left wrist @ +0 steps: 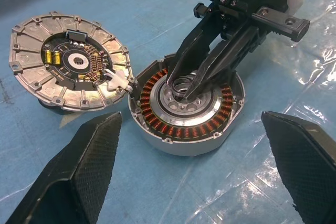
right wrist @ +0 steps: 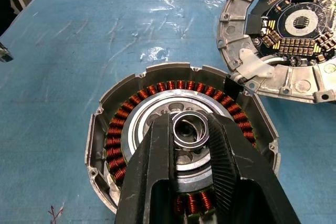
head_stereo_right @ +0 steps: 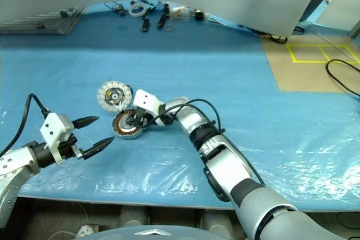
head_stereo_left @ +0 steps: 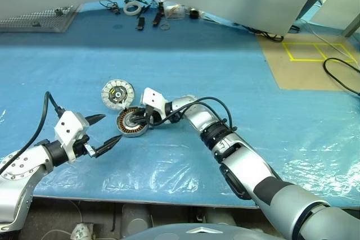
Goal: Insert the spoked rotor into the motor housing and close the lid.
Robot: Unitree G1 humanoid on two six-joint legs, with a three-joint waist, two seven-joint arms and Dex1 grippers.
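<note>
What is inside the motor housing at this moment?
Inside the motor housing sit a ring of copper windings and a silver rotor disc with a raised hub ring. The right gripper is shut on that ring; its fingers cover the near windings and part of the disc.

Left gripper (head_stereo_left: 104,132) hovers with fingers spread wide, aiming toward 2 o'clock; right gripper (left wrist: 185,88) reaches toward 9 o'clock, fingers nearly closed.

Silver, jointed arms with black bands; white wrist blocks; black cables looping along each; left gripper (head_stereo_left: 107,129) and right gripper (left wrist: 185,88) have tapered black textured fingers (left wrist: 89,166).
</note>
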